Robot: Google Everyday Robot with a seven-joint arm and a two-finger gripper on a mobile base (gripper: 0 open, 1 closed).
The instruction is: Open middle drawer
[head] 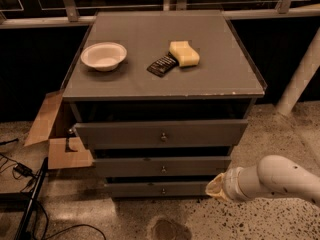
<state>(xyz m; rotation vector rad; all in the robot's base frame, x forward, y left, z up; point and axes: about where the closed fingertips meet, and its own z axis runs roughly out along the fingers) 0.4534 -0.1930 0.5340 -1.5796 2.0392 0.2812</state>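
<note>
The grey cabinet (165, 49) has three drawers. The middle drawer (125, 166) has a long flat grey front and a small round metal knob (163, 169) at its centre. It sits a little further back than the uppermost drawer (120, 133), which juts out, and above the lowest drawer (135, 189). My gripper (216, 186) is at the end of the white arm (280, 179), low at the right. It is beside the right end of the lowest drawer, below and to the right of the middle drawer's knob, and holds nothing that I can see.
On the cabinet top are a white bowl (103, 55), a dark flat packet (162, 65) and a yellow sponge (184, 53). An open cardboard box (55, 134) stands at the left, cables (20, 171) lie on the floor, and a white post (300, 79) stands at the right.
</note>
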